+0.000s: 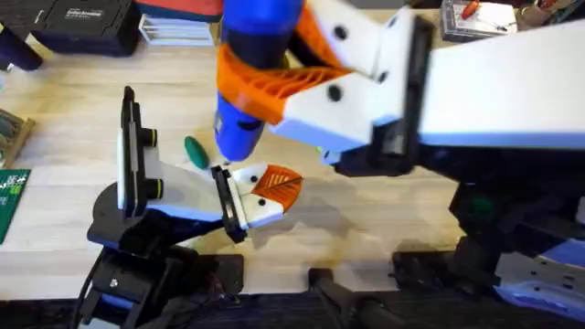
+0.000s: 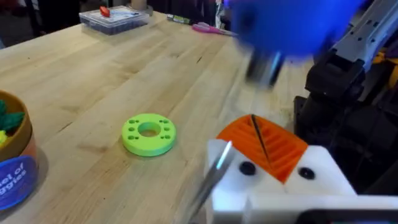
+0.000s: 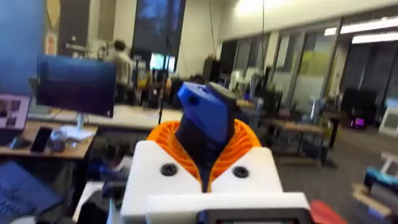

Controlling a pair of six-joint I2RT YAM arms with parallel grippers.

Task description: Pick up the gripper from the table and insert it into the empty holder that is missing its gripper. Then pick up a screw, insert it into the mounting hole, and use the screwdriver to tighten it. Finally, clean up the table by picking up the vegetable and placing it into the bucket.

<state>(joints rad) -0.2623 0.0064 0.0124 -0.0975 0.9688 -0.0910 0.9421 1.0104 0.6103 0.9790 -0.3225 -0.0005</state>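
Pale wood table [image 1: 384, 219]; behind, office desks, monitor [image 3: 76, 84], glass partitions, ceiling strip lights [image 3: 367, 26].

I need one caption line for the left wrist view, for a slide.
Left gripper below the blurred blue screwdriver; green ring disc and bucket on the table.

Screwdriver [image 1: 251, 68] blurred and cropped overhead, bucket [image 2: 13, 158] cut by wrist-view edge
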